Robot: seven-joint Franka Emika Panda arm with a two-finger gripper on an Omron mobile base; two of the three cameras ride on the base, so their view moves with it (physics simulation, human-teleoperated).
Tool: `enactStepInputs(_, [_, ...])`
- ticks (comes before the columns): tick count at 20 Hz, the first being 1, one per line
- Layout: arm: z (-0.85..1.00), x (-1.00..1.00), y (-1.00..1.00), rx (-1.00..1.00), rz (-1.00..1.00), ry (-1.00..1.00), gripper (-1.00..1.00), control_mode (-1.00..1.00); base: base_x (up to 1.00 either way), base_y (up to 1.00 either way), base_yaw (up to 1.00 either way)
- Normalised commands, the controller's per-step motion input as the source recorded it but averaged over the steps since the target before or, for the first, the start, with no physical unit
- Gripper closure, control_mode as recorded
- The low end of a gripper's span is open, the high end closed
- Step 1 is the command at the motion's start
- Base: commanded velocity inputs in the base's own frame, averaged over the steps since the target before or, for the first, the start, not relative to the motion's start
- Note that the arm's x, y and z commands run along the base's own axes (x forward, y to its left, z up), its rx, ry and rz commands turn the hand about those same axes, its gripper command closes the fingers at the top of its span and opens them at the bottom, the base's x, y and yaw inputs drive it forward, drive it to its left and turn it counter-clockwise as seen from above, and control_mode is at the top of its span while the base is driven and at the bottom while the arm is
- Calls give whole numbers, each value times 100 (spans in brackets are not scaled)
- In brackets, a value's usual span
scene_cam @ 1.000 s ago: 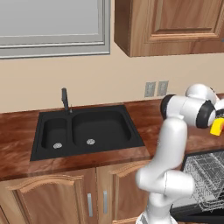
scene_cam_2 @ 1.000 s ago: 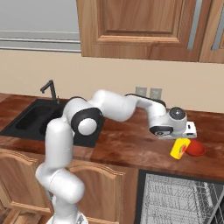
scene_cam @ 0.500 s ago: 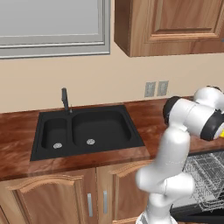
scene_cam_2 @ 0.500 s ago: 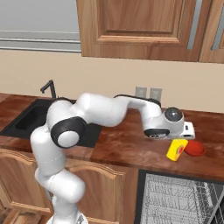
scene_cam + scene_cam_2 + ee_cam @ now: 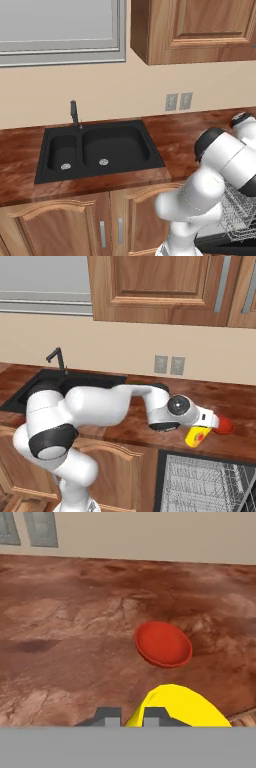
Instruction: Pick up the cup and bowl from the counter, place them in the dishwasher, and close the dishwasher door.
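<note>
My gripper (image 5: 199,430) is shut on the small yellow cup (image 5: 196,437), holding it at the front edge of the reddish-brown counter (image 5: 235,401), above the open dishwasher. In the hand view the cup (image 5: 177,708) bulges up beside my dark fingertips (image 5: 107,715). The low red bowl (image 5: 163,644) rests on the counter just beyond the cup, and it shows behind my hand as the bowl (image 5: 224,425). The dishwasher's grey-white wire rack (image 5: 200,481) lies exposed below the counter edge, also seen as the rack (image 5: 236,210) behind my arm.
The black double sink (image 5: 100,150) with its dark faucet (image 5: 75,114) sits to the left. Wall outlets (image 5: 167,364) are on the beige wall behind the counter. Wooden upper cabinets (image 5: 155,286) hang overhead, and light wooden cabinet doors (image 5: 75,225) run below the sink.
My hand has carried the yellow cup down and toward the counter's front edge, over the dishwasher. The red bowl has stayed where it was.
</note>
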Motion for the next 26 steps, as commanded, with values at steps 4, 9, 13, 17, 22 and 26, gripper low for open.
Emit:
enactStepInputs(4, [0, -34, 0, 14, -25, -16, 100, -100, 0, 0, 0])
enactStepInputs(9, [0, -44, -5, 38, -24, -15, 100, -100, 0, 0, 0])
enactStepInputs(13, [0, -49, -15, 45, -23, -15, 100, -100, 0, 0, 0])
enactStepInputs(17, [0, -22, -20, 33, -17, -6, 100, -100, 0, 0, 0])
enactStepInputs(22, [-7, -21, -11, 15, -13, -1, 100, -100, 0, 0, 0])
enactStepInputs(26, [-26, -36, -6, 17, -10, 0, 100, -100, 0, 0, 0])
